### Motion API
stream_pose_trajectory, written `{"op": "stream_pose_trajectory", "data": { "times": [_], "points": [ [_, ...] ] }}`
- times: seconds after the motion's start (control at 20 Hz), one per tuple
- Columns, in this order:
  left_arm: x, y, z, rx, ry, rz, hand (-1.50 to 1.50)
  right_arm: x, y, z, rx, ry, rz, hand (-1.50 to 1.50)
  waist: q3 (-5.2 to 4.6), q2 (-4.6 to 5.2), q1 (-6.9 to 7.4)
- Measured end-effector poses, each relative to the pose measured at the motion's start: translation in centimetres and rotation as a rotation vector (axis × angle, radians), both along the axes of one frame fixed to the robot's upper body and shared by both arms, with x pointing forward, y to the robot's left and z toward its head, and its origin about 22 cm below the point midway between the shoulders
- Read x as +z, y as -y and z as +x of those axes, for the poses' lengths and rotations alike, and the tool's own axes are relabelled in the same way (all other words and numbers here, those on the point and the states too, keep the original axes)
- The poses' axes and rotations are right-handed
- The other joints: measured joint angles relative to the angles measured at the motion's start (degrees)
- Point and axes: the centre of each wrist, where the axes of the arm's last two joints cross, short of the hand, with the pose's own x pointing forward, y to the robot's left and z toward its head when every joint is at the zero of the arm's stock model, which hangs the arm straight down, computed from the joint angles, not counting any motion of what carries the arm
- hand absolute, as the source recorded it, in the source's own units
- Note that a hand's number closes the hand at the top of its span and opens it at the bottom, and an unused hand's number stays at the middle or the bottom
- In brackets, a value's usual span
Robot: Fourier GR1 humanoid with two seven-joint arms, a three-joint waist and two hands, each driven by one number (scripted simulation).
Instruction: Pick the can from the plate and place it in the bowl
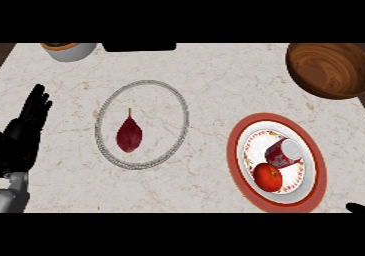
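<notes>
The can (283, 151) is seen lying on its side on the plate (239, 150), touching a tomato (268, 176); the bowl (329, 70) stands well beyond the plate. The left hand (22, 131) is held spread, far left of the plate. Only a tip of the right hand (358, 208) shows by the plate, so its state cannot be told.

right hand (358, 207): mostly cut off | bowl (331, 70): right rim cut off

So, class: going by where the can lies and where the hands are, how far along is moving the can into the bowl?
Nothing looks done yet. The red can lies on its side on the red-rimmed plate, beside a tomato. The wooden bowl holds nothing. In hand: nothing; the left hand rests open at the left edge, and only a tip of the right hand shows. Left: grasp, lift, place.
</notes>
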Motion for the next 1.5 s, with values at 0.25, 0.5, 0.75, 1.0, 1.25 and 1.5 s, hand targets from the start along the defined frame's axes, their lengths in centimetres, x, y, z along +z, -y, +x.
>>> {"op": "stream_pose_trajectory", "data": {
  "times": [0.25, 0.5, 0.75, 1.0, 1.25, 1.5],
  "points": [
    [0.8, 0.9, 0.3, -0.029, 0.009, -0.005, 0.0, 3.5, -0.5, -0.6, -0.056, -0.031, -0.015, -1.5, 0.07, 0.37, 1.34],
    [0.8, 1.2, 0.7, -0.039, 0.012, -0.005, 0.0, 7.3, -0.8, 2.0, -0.056, -0.064, -0.047, -1.5, 0.06, 0.61, 2.39],
    [0.8, 2.0, 1.3, -0.058, 0.018, -0.002, 0.0, 9.4, -1.0, 4.7, -0.02, -0.218, -0.127, -1.5, 0.0, 0.87, 3.29],
    [0.7, 2.4, 1.5, -0.072, 0.018, -0.001, 0.0, 9.7, -1.0, 7.6, 0.026, -0.394, -0.197, -1.5, 0.0, 1.01, 4.06],
    [0.6, 2.4, 1.3, -0.072, 0.023, 0.0, 0.0, 7.6, -1.5, 10.5, 0.088, -0.537, -0.205, -1.5, 0.05, 1.0, 4.11],
    [0.6, 1.8, 1.4, -0.072, 0.016, -0.002, 0.0, 5.9, -3.0, 12.7, 0.168, -0.658, -0.208, -1.5, 0.04, 0.94, 3.87]
  ]
}}
